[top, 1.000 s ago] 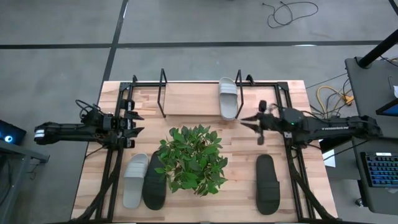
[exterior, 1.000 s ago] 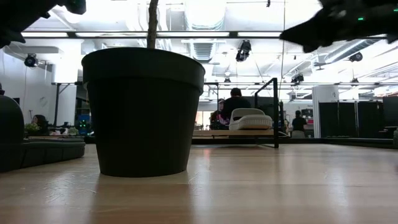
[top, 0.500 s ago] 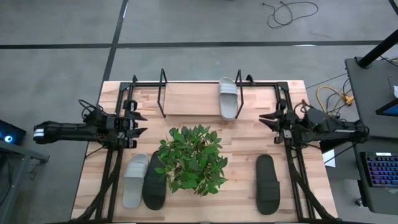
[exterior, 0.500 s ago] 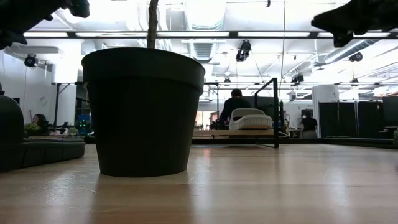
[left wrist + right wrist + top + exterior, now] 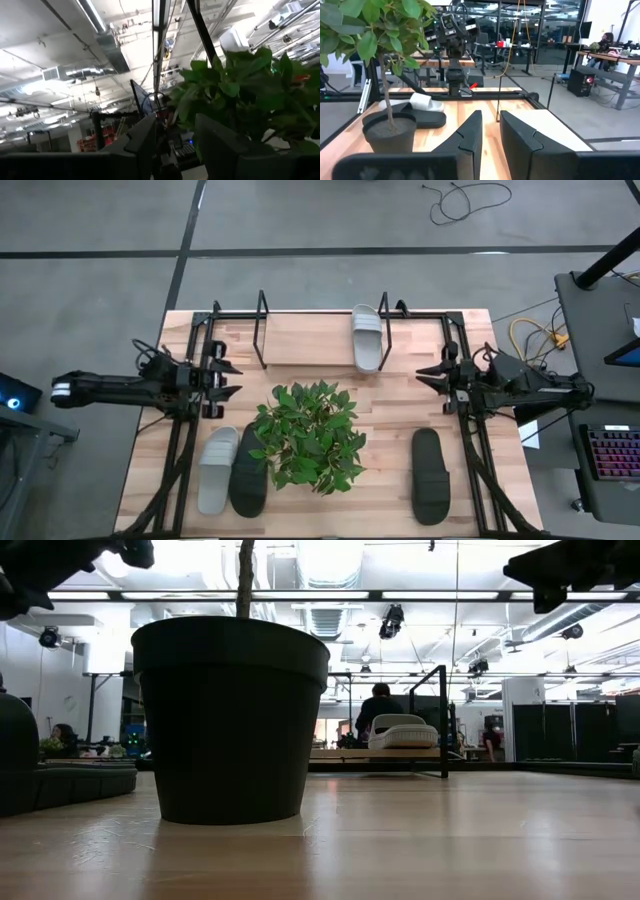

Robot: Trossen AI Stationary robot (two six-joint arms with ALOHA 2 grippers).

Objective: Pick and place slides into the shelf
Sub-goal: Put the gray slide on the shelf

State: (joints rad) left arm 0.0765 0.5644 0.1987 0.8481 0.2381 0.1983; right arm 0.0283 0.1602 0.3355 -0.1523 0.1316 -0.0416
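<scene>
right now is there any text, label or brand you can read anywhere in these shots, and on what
None can be read.
Grey slide in the shelf: no print visible.
Grey slide and black slides near the plant: plain.
Black pot: no label.
Left gripper and right gripper: no markings visible.

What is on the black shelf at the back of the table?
One light grey slide rests on the shelf, near its right end. The rest of the shelf holds no slide. How the slide's underside sits on the rods is hidden.
</scene>
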